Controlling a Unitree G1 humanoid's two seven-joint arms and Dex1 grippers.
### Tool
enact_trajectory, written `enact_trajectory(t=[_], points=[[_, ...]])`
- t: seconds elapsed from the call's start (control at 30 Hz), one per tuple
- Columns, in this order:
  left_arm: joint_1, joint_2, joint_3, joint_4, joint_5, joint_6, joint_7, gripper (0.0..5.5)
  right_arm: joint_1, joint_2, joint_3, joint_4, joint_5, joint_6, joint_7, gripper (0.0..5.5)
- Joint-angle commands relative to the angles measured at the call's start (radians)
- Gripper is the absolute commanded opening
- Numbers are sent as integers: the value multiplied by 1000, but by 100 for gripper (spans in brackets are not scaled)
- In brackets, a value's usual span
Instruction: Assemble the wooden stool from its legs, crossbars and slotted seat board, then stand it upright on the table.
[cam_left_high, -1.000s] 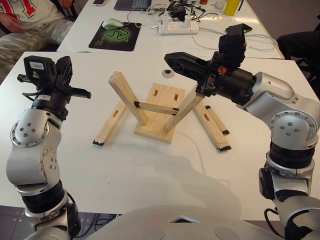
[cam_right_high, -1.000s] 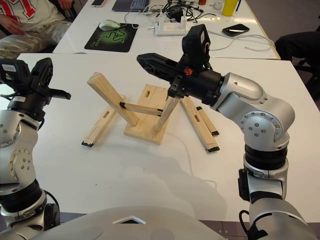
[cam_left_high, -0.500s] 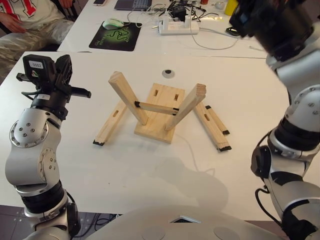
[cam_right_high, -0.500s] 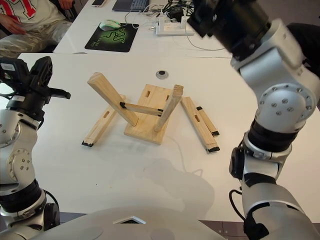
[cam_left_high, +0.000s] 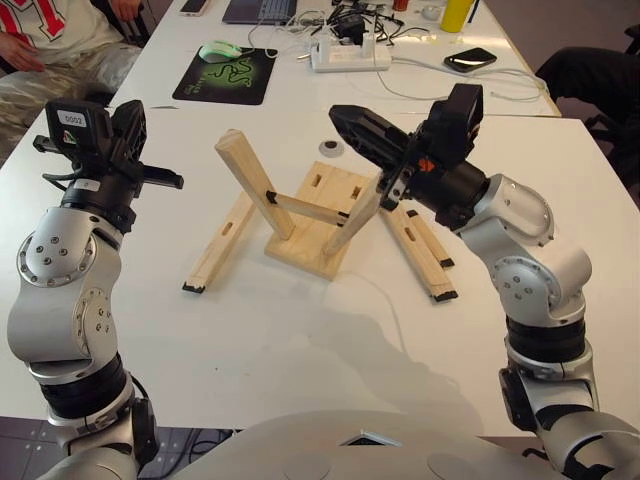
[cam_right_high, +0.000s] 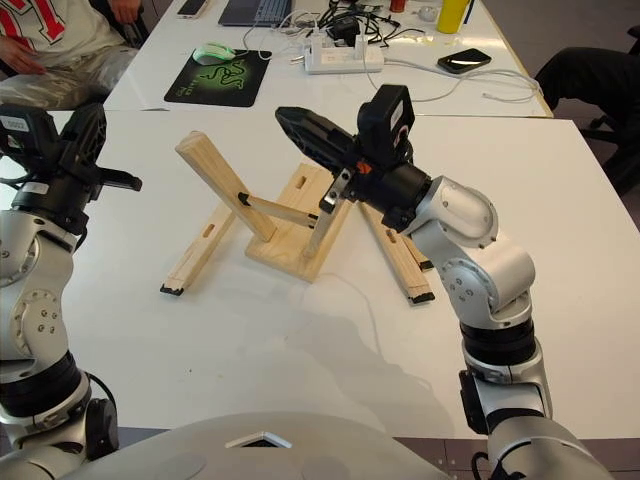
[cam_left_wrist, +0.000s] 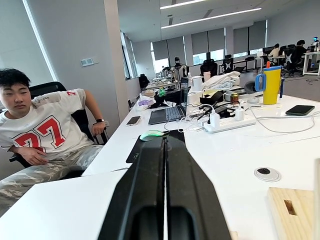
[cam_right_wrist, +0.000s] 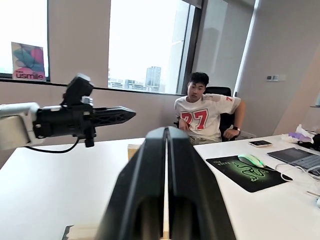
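Note:
The slotted seat board (cam_left_high: 330, 192) lies flat mid-table. On it two wooden legs (cam_left_high: 250, 185) (cam_left_high: 352, 218), joined by a crossbar (cam_left_high: 306, 208), lean outward in a V. A third leg (cam_left_high: 222, 240) lies flat to its left, and two more wooden pieces (cam_left_high: 425, 250) lie to its right. My right gripper (cam_left_high: 340, 114) hovers shut and empty over the V's right leg, fingers pointing left past the leg's top. My left gripper (cam_left_high: 176, 183) is held shut and empty above the table's left side, apart from the wood. The board's corner (cam_left_wrist: 292, 210) shows in the left wrist view.
A round cable grommet (cam_left_high: 330, 148) sits behind the board. The back table holds a mouse pad (cam_left_high: 225, 75), a power strip (cam_left_high: 350, 55), a phone (cam_left_high: 470, 60) and cables. A person sits at the far left (cam_left_high: 40, 30). Bare table lies in front of the wood.
The right arm swung up and away from the stool half a second ago, then came back down over the right leg. The left arm kept still, but the board and its two legs turned slightly clockwise.

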Motion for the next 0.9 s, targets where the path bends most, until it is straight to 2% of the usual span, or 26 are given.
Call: enact_trajectory(t=[0.03, 0.17, 0.23, 0.3, 0.4, 0.5, 0.57, 0.67, 0.9], points=[[4, 4, -3, -2, 2, 3, 3, 0, -245, 34, -138, 32, 106, 19, -84, 4], [4, 2, -7, -1, 2, 0, 3, 0, -459, 65, -238, 62, 207, 9, -173, 4], [3, 2, -9, 1, 0, -1, 1, 0, -507, 72, -266, 54, 259, 16, -204, 4], [2, 4, -9, 2, -1, -1, -1, 0, -463, 66, -246, 16, 276, 34, -191, 4], [-5, 6, -10, 0, -3, 5, 0, 0, -220, 14, -107, -47, 187, 61, -82, 4], [-17, 7, -15, -4, -8, 13, 0, 0, 103, -161, 186, -10, -114, -43, 113, 4], [-32, 13, -20, 6, -12, 15, -7, 0, 192, -189, 233, 7, -189, -66, 145, 4], [-41, 18, -20, 12, -15, 16, -11, 0, 162, -119, 182, -2, -162, -95, 114, 4], [-33, 14, -19, 7, -17, 19, -2, 0, -109, 69, 3, 17, -61, -125, -64, 4]])
